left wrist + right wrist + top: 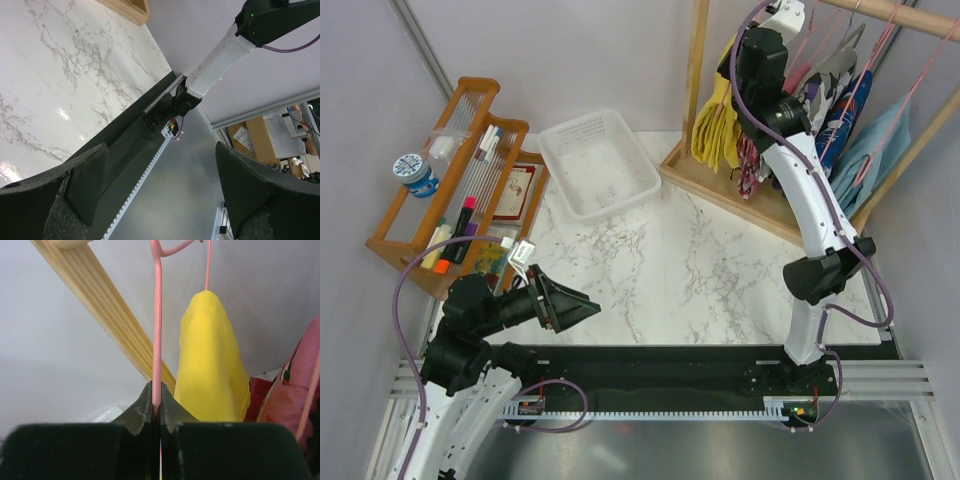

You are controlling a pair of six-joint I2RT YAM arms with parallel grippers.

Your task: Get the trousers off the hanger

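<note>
The plain yellow trousers (715, 125) hang folded on a thin pink hanger (157, 330) at the left end of the wooden rack (698, 70). In the right wrist view the yellow trousers (210, 370) hang just right of the wire. The pink camouflage trousers (750, 170) hang beside them, seen at that view's right edge (295, 390). My right gripper (157, 397) is shut on the pink hanger's wire, up at the rail. My left gripper (582, 310) stands open and holds nothing, high over the table's near left edge (160, 150).
A white basket (598, 165) sits at the back of the marble table. A wooden organiser (450, 180) with pens and bottles stands at the left. A purple-white camouflage garment (830, 100) and a light blue garment (880, 145) hang further right on the rack.
</note>
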